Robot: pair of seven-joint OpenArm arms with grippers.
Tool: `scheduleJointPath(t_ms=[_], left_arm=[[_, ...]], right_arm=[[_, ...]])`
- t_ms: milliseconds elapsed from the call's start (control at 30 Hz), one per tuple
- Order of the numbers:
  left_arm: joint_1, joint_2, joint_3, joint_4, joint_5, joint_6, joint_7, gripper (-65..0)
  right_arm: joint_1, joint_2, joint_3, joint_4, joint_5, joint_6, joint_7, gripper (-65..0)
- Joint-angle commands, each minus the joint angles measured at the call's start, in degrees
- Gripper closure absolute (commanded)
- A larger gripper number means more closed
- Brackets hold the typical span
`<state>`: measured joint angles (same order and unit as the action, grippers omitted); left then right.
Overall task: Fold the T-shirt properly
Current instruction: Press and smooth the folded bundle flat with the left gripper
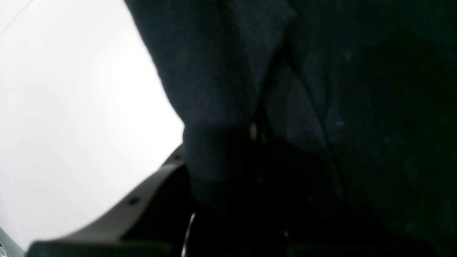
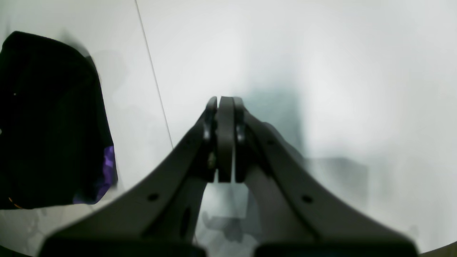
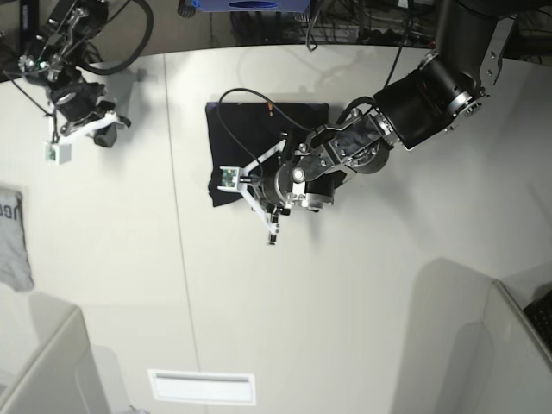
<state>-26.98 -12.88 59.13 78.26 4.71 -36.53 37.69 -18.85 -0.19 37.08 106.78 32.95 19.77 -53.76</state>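
1. Black cotton fills most of the left wrist view: the T-shirt (image 3: 259,138) lies as a compact, nearly square bundle on the white table (image 3: 362,293), near the table's far middle, and it appears already folded several times.
2. At the bundle's near edge sits the left gripper (image 3: 269,226). Its jaws stand nearly together, and in the left wrist view a thick fold of the T-shirt (image 1: 221,117) hangs between them, so I judge it pinched on the cloth.
3. To do this step well, I judge the left arm should carry the pinched edge low and straight across the bundle, so the layers beneath do not drag or skew. It should line the edge up with the opposite side before letting go, then let go only once the cloth rests flat.
4. Well apart, over bare table at the far corner, hangs the right gripper (image 2: 225,107); its jaws are pressed together on nothing. It could pin the bundle's far side if the layers start to slide.
5. Count: one black T-shirt, one light grey garment (image 3: 12,237) at the table's edge, two arms, two grippers.
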Motion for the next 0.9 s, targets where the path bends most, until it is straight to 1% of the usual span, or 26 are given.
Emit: scheduleJointPath(t_ms=[0, 67, 100, 267, 333, 367, 400, 433, 500, 600, 667, 733, 800, 867], left_arm=[[0.1, -0.3, 0.6, 0.0, -1.0, -2.4, 0.6, 0.0], [-0.2, -0.3, 0.1, 0.0, -1.0, -2.4, 0.6, 0.0], [-0.3, -0.3, 0.0, 0.0, -1.0, -2.4, 0.6, -1.5], [-2.1, -0.3, 0.0, 3.2, -1.5, -2.4, 0.6, -37.2], [-2.5, -0.3, 0.0, 4.2, -1.2, -2.4, 0.6, -47.7], [-3.2, -0.3, 0.0, 4.4, -1.3, -2.4, 0.6, -51.7], [-3.8, -0.3, 0.0, 4.3, -1.5, -2.4, 0.6, -54.3], [-4.4, -0.3, -0.1, 4.3, -1.5, -2.4, 0.6, -56.1], [-5.4, -0.3, -2.0, 4.4, -1.5, -2.4, 0.6, -56.3], [-5.9, -0.4, -9.1, 7.0, -1.5, -2.5, 0.6, -56.3], [-5.7, -1.7, -14.1, 10.0, -1.5, -3.5, 0.6, -56.3], [-4.8, -2.5, -18.8, 13.8, -1.5, -3.5, 0.7, -56.3], [-1.7, -3.2, -24.4, 18.2, -1.6, -3.5, 3.7, -56.3], [1.8, -2.8, -29.8, 22.7, -1.6, -3.5, 7.8, -56.1]], right_arm=[[0.2, 0.5, 0.2, 1.0, 0.9, 0.0, 1.1, 0.0], [0.2, 0.5, 0.2, 1.0, 0.9, 0.0, 1.1, 0.0], [0.2, 0.5, 0.2, 1.0, 0.9, 0.0, 1.1, 0.0], [0.3, 0.5, 0.1, 1.0, 0.9, 0.0, 1.1, 0.0], [0.3, 0.5, 0.0, 1.0, 0.9, 0.0, 1.1, 0.0], [0.4, 0.5, -0.1, 1.0, 0.9, 0.0, 1.1, 0.0], [0.4, 0.5, -0.2, 1.0, 0.9, 0.0, 1.1, 0.0], [0.4, 0.5, -0.2, 1.0, 0.9, 0.0, 1.0, 0.0], [0.4, 0.5, -0.2, 1.0, 0.9, 0.0, 1.0, 0.0], [0.4, 0.5, 0.0, 1.0, 0.9, 0.0, 1.0, 0.0], [0.3, 0.5, 0.2, 1.0, 0.9, 0.0, 0.9, 0.0], [0.0, 0.6, 0.2, 1.3, 0.9, 0.0, 0.9, 0.0], [-1.1, 0.7, 0.2, 1.4, 0.9, 0.0, 1.1, 0.0], [-1.4, 0.7, -0.2, 1.4, 0.9, 0.1, 1.1, 0.0]])
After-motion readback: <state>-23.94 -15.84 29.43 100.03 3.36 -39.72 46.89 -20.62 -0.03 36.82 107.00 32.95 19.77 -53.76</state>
